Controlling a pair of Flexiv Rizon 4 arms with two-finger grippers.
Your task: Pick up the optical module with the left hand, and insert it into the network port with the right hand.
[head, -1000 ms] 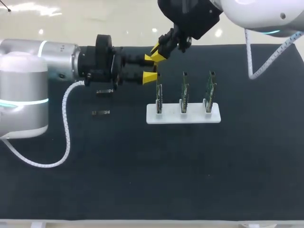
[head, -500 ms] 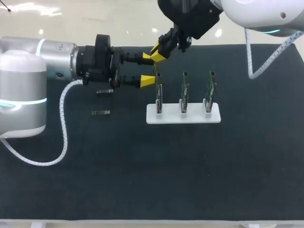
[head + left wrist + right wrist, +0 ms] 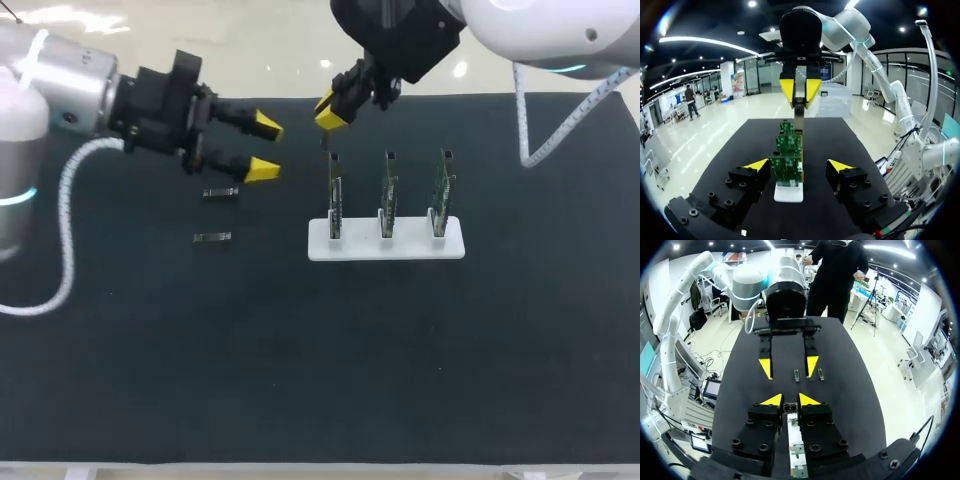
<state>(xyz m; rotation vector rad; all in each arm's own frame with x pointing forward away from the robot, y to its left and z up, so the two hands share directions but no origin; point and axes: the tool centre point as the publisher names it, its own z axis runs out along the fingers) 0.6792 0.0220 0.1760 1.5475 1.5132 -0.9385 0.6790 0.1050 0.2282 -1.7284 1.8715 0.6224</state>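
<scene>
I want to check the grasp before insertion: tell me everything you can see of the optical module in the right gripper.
The optical module is a slim, grey, metal-looking bar. It hangs upright, its upper end clamped between the yellow fingertips of the right gripper, its lower end pointing down at the end circuit board of the white stand. It appears just clear of that board; nothing else touches it.

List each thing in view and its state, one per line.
Left gripper: open, empty.
Right gripper: shut on the optical module.
Two spare modules: lying flat on the table.
Three circuit boards: upright in the white holder.
</scene>
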